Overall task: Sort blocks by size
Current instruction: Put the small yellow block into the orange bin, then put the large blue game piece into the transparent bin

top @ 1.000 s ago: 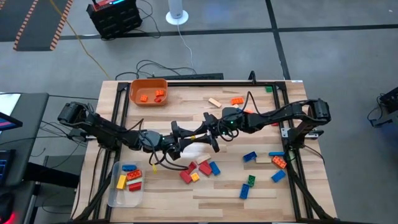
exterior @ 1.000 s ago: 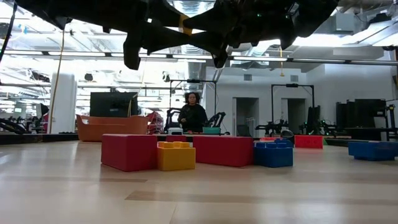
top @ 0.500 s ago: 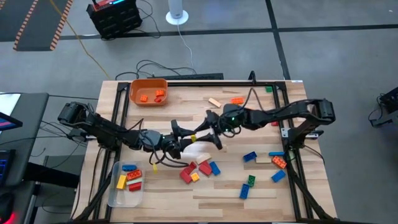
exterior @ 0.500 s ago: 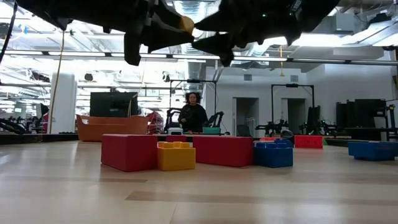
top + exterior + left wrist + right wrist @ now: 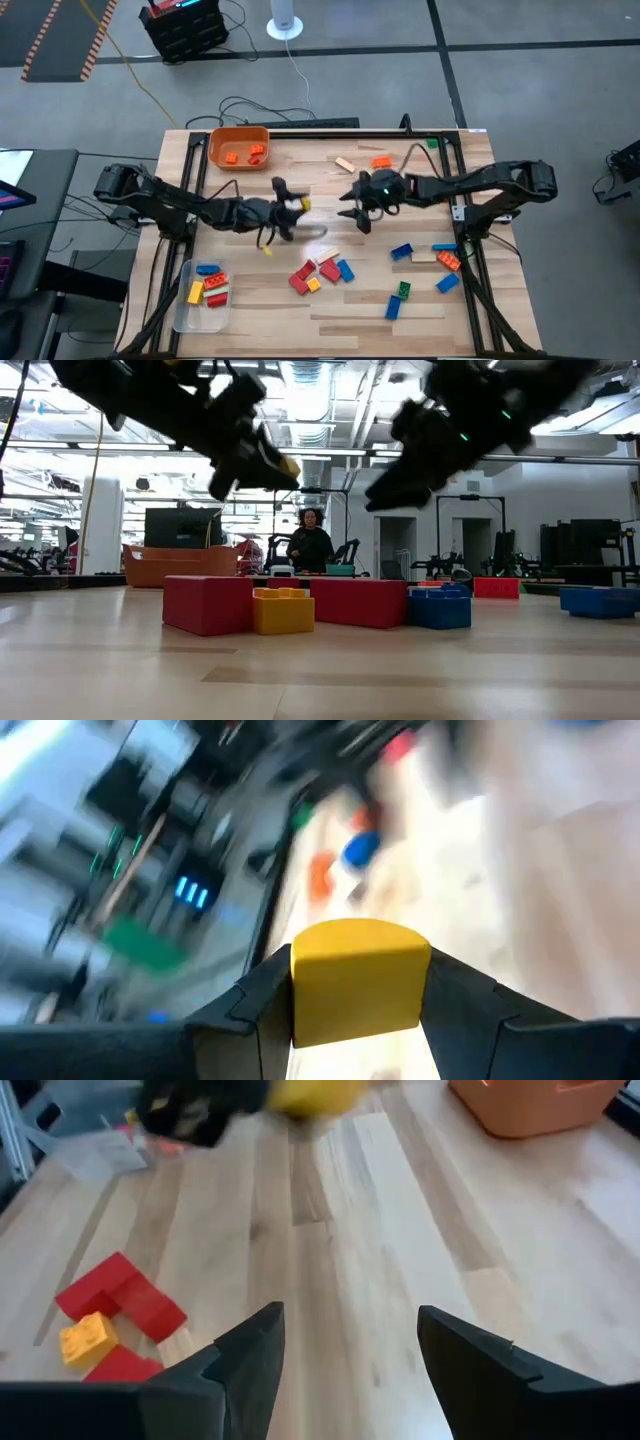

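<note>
Gripped a small yellow block (image 5: 358, 980) in the left gripper (image 5: 292, 208), fingers closed against its two sides, and carried it in the air above the middle of the table (image 5: 300, 330). Kept the right gripper (image 5: 350, 1342) just beside, also raised, with fingers spread wide and nothing between them.

Left below, near the front, a small cluster of red, yellow and blue blocks (image 5: 320, 272), still unsorted. Left more loose blocks (image 5: 420, 262) to the right side. Had a few longer blocks already in the clear tub (image 5: 184, 312) at the front left corner, and a few small ones in the orange bin (image 5: 213, 148) at the far left.

Seemed to be in the carrying step, after a hand-over between the arms. Needed next, probably, a swing of the left arm over the orange bin, since the yellow block looked short, then a release above the rim.

Compared with one second ago: had both grippers close together then, meeting at the yellow block; now separated them, opened the right one, and moved the left one with the block toward the far side.
</note>
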